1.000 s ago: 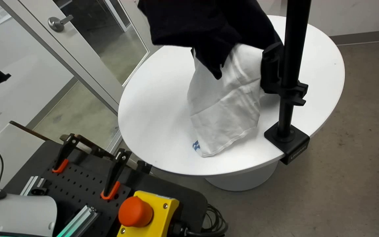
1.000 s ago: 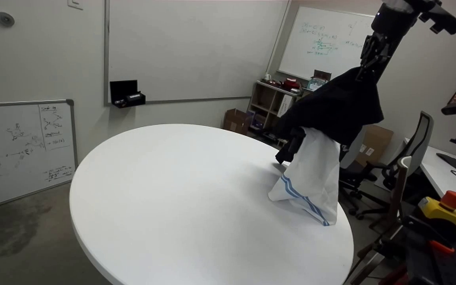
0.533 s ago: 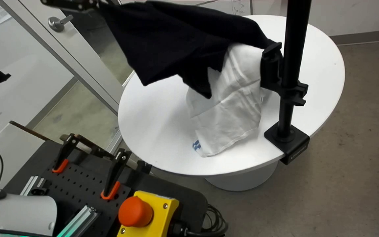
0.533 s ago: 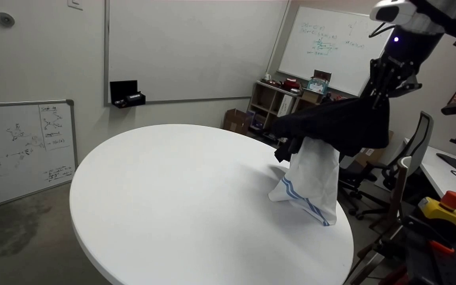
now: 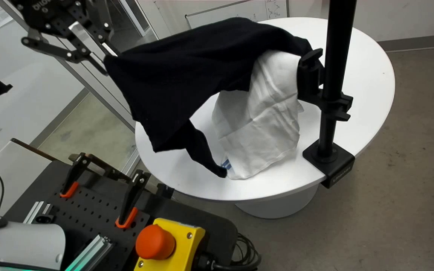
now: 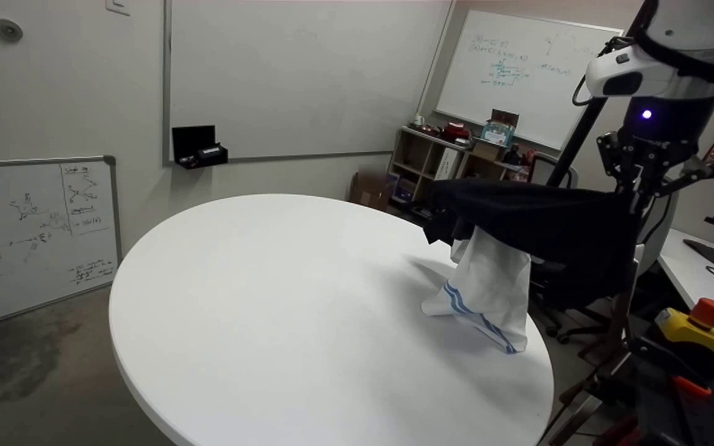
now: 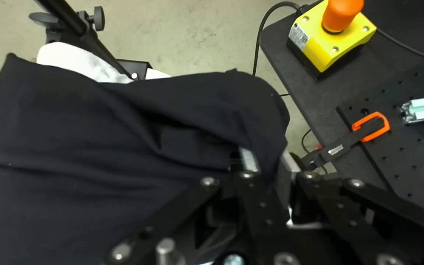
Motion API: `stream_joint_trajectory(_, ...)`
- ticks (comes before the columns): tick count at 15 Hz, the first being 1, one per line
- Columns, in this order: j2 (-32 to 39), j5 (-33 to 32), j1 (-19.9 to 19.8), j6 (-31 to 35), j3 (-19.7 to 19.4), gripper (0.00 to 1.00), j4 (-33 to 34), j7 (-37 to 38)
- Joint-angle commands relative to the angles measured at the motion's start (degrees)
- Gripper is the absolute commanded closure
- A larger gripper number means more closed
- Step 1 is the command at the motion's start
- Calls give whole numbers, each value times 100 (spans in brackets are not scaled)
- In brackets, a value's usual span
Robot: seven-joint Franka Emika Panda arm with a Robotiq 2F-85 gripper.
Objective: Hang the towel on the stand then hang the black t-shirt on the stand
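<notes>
Your gripper (image 7: 268,163) has its jaws slightly parted, with a fold of the black t-shirt (image 5: 187,71) between the pads; whether they pinch it or it lies loose there, you can't tell. From the fingertips the shirt stretches through the air to the stand (image 5: 337,67), its far end lying over the top of the towel (image 5: 262,120). The towel hangs beside the stand, its lower edge down by the table (image 6: 270,310). Compared with a second ago, your gripper has come down and now shows in both exterior views; the shirt is drawn out longer, and a narrow black end dangles near the towel's blue stripes. The towel has barely shifted.
</notes>
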Motion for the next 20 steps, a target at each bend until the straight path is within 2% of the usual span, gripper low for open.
stream_joint_trajectory(1,196,-106,97,-388,84,49,29,-123)
stream_joint_trajectory(6,429,-100,152,-534,137,12,79,-108)
stream_joint_trajectory(8,446,-72,162,-520,136,0,68,-132)
stream_joint_trajectory(15,528,309,424,-206,152,0,148,-364)
stream_joint_trajectory(16,455,141,328,-275,142,0,54,-163)
stream_joint_trajectory(20,458,221,395,-244,171,0,78,-222)
